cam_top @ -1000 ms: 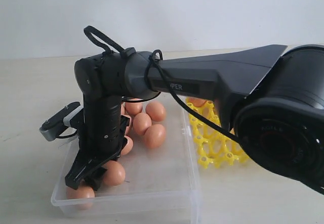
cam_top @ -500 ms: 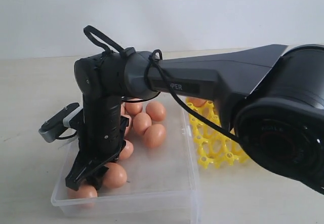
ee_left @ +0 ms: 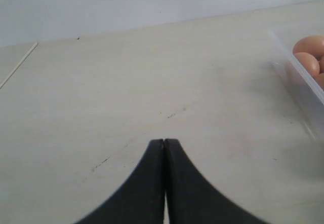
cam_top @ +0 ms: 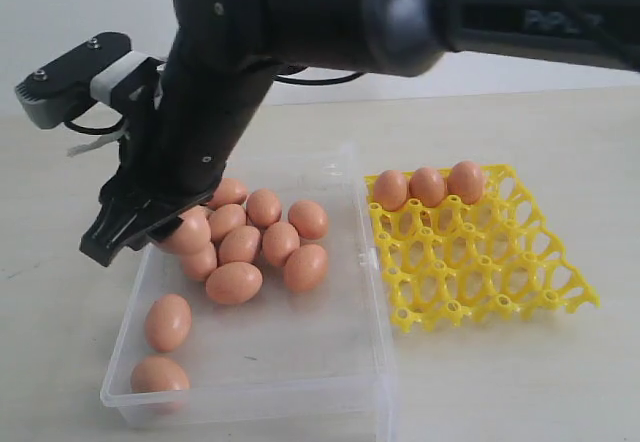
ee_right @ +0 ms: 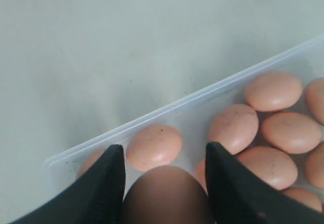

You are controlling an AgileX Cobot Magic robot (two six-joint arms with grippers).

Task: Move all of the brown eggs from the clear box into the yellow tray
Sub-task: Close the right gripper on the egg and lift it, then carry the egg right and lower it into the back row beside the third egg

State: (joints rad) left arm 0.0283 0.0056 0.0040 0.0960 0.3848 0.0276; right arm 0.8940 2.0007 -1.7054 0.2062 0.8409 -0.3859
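- The right hand point(cam_top: 128, 234) was down in the near-left corner of the clear box point(cam_top: 372, 292) a second ago. Now it's lifted well above the box's left side, so the pick looks done.
- The wrist view shows the hand clamped on a brown egg point(ee_right: 164, 196), sitting snug between the two fingers with the box floor below it.
- That means this one is ready to carry. My guess is the next move is a swing right toward the yellow tray point(cam_top: 500, 262).
- The tray sits just to the right of the box and has three eggs point(cam_top: 428, 186) along its far row. Every other cup is open.
- The rest of the brown eggs point(cam_top: 262, 244) are still in the box. Most are bunched at the far-left end and two sit alone near the near-left corner, so there's a long way to go.
- The left hand point(ee_left: 164, 148) is pinched closed on nothing, hanging over bare worktop point(ee_left: 126, 82) with the box edge off to one side.
- I'd watch the carry, since a smooth egg in a two-finger pinch could slip.
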